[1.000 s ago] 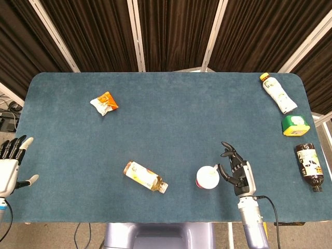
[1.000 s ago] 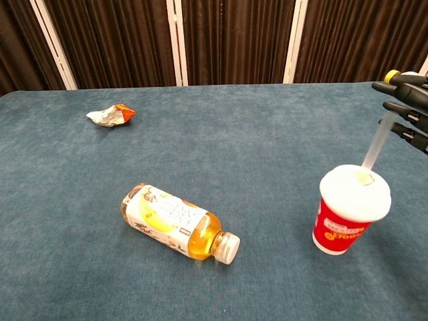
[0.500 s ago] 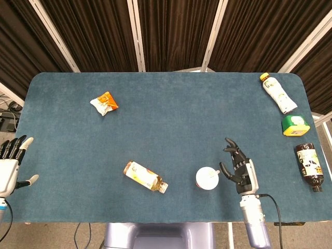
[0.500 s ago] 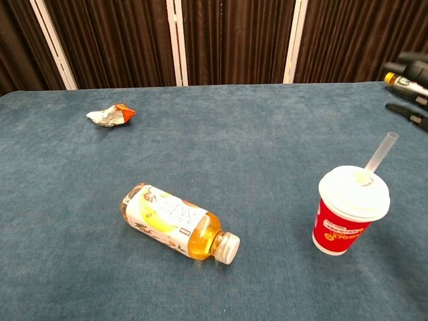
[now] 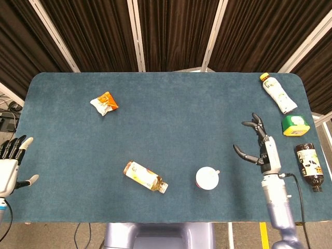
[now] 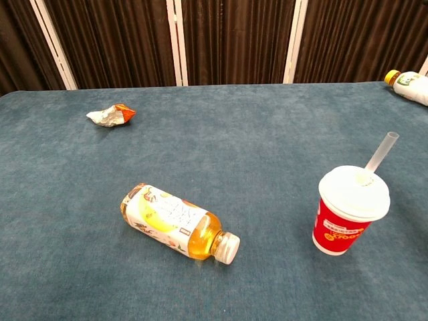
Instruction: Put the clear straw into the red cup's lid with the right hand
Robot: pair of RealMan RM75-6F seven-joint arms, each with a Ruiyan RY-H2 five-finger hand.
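Juice bottle (image 6: pixel 180 223), perhaps snack packet (image 6: pixel 111 115)

The worktop (image 6: pixel 254 127) is covered in matt, teal cloth with a short felt-like nap. The red cup (image 6: pixel 338 231) looks like glossy printed paper, capped by a smooth white plastic lid (image 6: pixel 353 190) with a translucent plastic straw (image 6: pixel 380 151) standing in it. The juice bottle (image 6: pixel 177 223) is clear, shiny plastic with a slick printed label. The snack packet (image 6: pixel 110 115) is crinkled foil. The right robot hand (image 5: pixel 259 144) shows dark, dull plastic fingers.
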